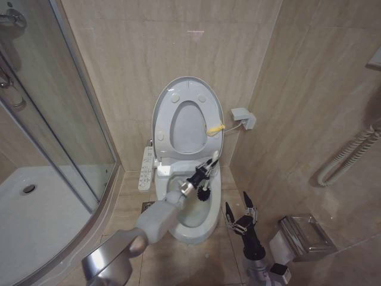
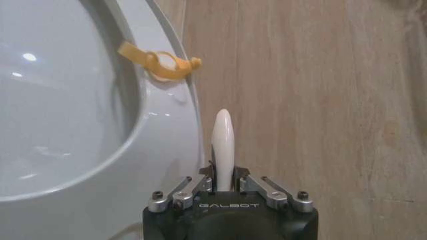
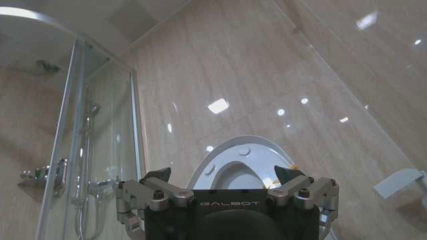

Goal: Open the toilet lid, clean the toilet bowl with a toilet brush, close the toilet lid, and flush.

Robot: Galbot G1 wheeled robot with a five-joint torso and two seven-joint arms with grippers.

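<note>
Left gripper (image 1: 204, 173) over the toilet bowl (image 1: 196, 229), fingers clamped on the toilet brush (image 1: 209, 167) handle. Left wrist view: white handle (image 2: 222, 145) sticks straight out between the closed-in fingers (image 2: 208, 181), rounded tip pointing toward the tiled wall. Head view: handle tip at 1 o'clock from the gripper, dark bristle head at about 5 o'clock from it, down over the bowl opening. Cannot tell whether bristles touch the ceramic.

Left arm runs from the picture's 7 o'clock corner up to the bowl centre.

Toilet lid (image 1: 167, 101) is up, leaning back against the wall, at 12 o'clock from the gripper. Ring seat (image 1: 205, 122) is raised too, flat against the lid, oval hole facing the camera. Yellow tag (image 1: 214, 128) on the seat/lid edge at 1 o'clock from the gripper; in the left wrist view it (image 2: 160, 64) hangs off the white rim just beside the handle tip.

Right gripper (image 1: 239, 210) at 4 o'clock from the bowl, low over the floor, beside the pedestal, fingers spread apart, nothing between them. Right wrist view: both dark fingertips (image 3: 158, 175) wide apart, raised lid (image 3: 243, 160) visible between them.

Control panel (image 1: 145, 168) at 9 o'clock from the bowl. Glass shower enclosure (image 1: 53, 119) far at 9 o'clock. Metal toilet-paper holder at 3 o'clock from the right gripper.
</note>
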